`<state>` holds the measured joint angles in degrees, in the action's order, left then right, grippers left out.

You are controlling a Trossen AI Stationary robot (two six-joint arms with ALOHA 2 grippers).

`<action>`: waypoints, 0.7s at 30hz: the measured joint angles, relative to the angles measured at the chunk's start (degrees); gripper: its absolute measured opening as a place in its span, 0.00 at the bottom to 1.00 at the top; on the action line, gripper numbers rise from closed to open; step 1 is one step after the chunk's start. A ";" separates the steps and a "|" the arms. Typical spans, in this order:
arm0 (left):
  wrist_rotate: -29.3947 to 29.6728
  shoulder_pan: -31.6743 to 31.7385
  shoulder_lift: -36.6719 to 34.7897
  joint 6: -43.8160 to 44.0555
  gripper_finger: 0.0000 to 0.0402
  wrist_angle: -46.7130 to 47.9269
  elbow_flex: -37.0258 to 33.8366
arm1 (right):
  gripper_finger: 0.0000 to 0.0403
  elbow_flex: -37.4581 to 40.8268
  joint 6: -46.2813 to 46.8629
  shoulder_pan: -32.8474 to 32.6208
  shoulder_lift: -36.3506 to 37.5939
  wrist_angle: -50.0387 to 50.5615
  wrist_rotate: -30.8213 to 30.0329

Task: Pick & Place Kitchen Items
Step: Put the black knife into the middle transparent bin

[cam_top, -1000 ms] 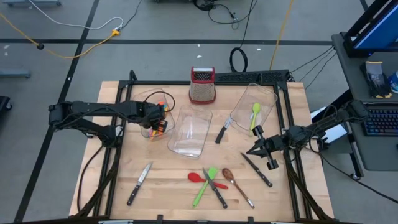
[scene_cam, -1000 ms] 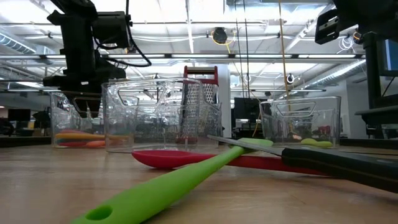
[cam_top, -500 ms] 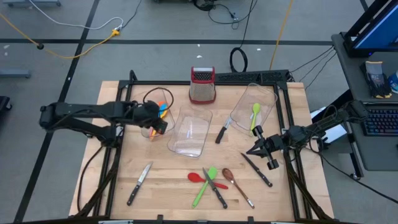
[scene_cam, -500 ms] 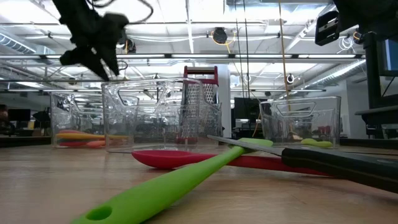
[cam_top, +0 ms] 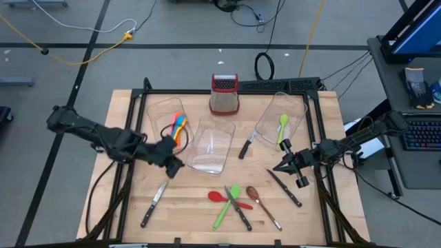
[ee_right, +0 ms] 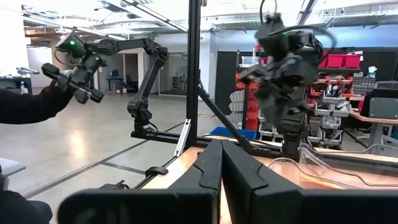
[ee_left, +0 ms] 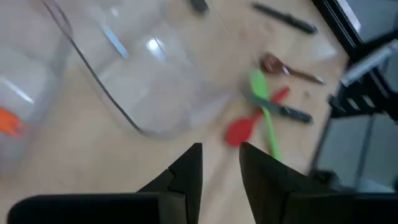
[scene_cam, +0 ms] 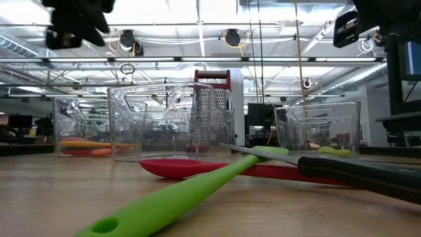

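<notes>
My left gripper (cam_top: pixel 175 167) (ee_left: pixel 221 163) hangs open over bare wood by the near left corner of the middle clear bin (cam_top: pixel 210 145), with nothing between its fingers. Orange and blue utensils (cam_top: pixel 179 126) lie in the left clear bin (cam_top: pixel 164 110). A green spoon (cam_top: pixel 283 127) lies in the right clear bin (cam_top: pixel 286 110), and a black-handled knife (cam_top: pixel 246 145) lies beside that bin. Nearer the front lie a knife (cam_top: pixel 154 202), a red spoon (cam_top: pixel 218 196), a green spatula (cam_top: pixel 226 206), a second knife (cam_top: pixel 238 207), a brown spoon (cam_top: pixel 262 205) and a third knife (cam_top: pixel 284 187). My right gripper (cam_top: pixel 281 167) (ee_right: pixel 221 171) is shut, raised at the right.
A red-topped metal box grater (cam_top: pixel 224 94) stands at the far middle of the table. A black frame (cam_top: pixel 313 117) runs along the table's edges. Bare wood (cam_top: pixel 193 189) lies between the bins and the front row of utensils.
My left gripper has swung away from above the left clear bin, toward the table's near edge and a little to the right, rising and tipping as it went. It now hangs by the middle bin's near left corner. The right arm has kept still.
</notes>
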<state>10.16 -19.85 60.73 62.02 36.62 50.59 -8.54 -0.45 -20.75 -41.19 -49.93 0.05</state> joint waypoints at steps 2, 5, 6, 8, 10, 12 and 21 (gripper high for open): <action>0.04 -3.35 0.02 3.53 0.25 0.01 0.00 | 0.00 0.00 0.00 0.00 0.00 0.02 0.00; 1.04 -8.13 0.27 8.80 0.23 0.09 0.00 | 0.00 0.00 0.00 0.00 0.00 0.00 0.00; 1.71 -9.63 0.52 10.58 0.23 0.15 0.00 | 0.00 0.00 0.00 0.00 0.00 0.02 0.00; 2.88 -12.52 1.05 14.44 0.23 1.20 -0.02 | 0.00 -0.02 -0.04 0.00 0.00 0.02 0.00; 3.60 -15.12 2.05 18.58 0.23 2.02 -0.02 | 0.00 -0.02 -0.22 0.00 0.00 0.02 0.00; 3.61 -17.33 3.59 22.90 0.23 3.37 -0.02 | 0.00 -0.02 -0.40 0.00 0.00 0.02 0.00; 2.86 -25.56 11.86 36.85 0.23 5.63 -0.04 | 0.00 -0.04 -2.74 0.38 0.74 2.78 -0.08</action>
<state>13.03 -45.42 72.58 98.87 42.25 50.54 -8.58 -3.18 -20.37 -40.45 -47.15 -0.03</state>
